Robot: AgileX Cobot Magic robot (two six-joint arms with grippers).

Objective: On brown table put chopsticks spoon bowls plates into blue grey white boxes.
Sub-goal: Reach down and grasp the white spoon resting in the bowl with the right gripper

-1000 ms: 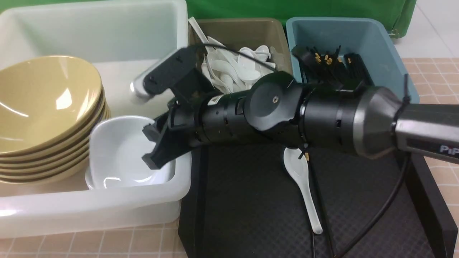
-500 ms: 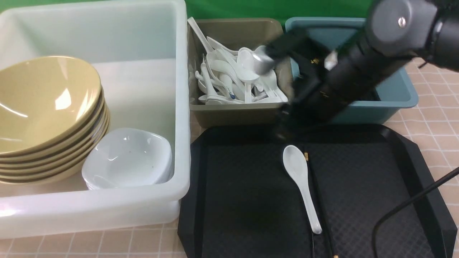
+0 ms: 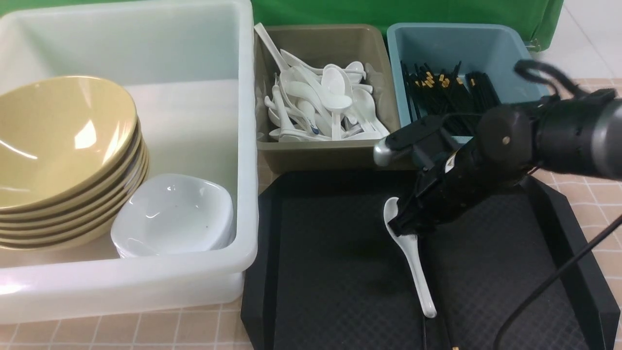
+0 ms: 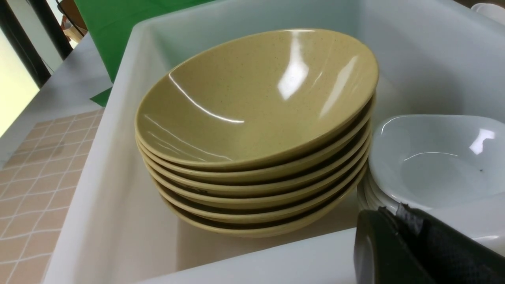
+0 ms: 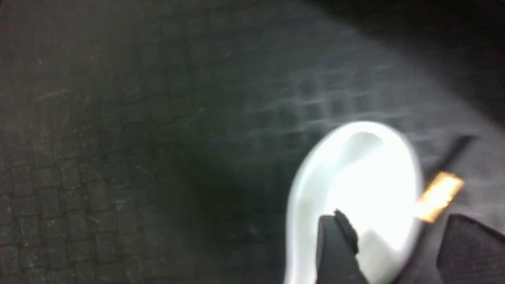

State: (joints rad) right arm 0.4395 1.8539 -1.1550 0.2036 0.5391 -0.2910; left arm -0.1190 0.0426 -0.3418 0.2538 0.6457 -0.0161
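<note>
A white spoon [image 3: 414, 260] [image 5: 355, 185] lies on the black tray beside a black chopstick [image 3: 447, 332], whose gold band [image 5: 438, 195] shows in the right wrist view. My right gripper [image 3: 406, 222] [image 5: 398, 236] hangs open just over the spoon's scoop, one finger on each side of its edge, holding nothing. Stacked tan bowls [image 3: 58, 146] [image 4: 252, 118] and white plates [image 3: 175, 214] [image 4: 438, 157] sit in the white box [image 3: 146, 284]. My left gripper [image 4: 394, 215] is shut and empty by that box's near wall, out of the front view.
The olive-grey box [image 3: 320, 158] holds many white spoons [image 3: 325, 102]. The teal-blue box [image 3: 466, 43] holds black chopsticks [image 3: 447, 92]. The black tray [image 3: 330, 272] lies in front of both on the brown table [image 3: 597, 107]. A cable [image 3: 549, 287] crosses the tray's right side.
My right arm left the plates in the white box, swung right past the small boxes and came down over the spoon on the tray. The top plate settled flat on its stack.
</note>
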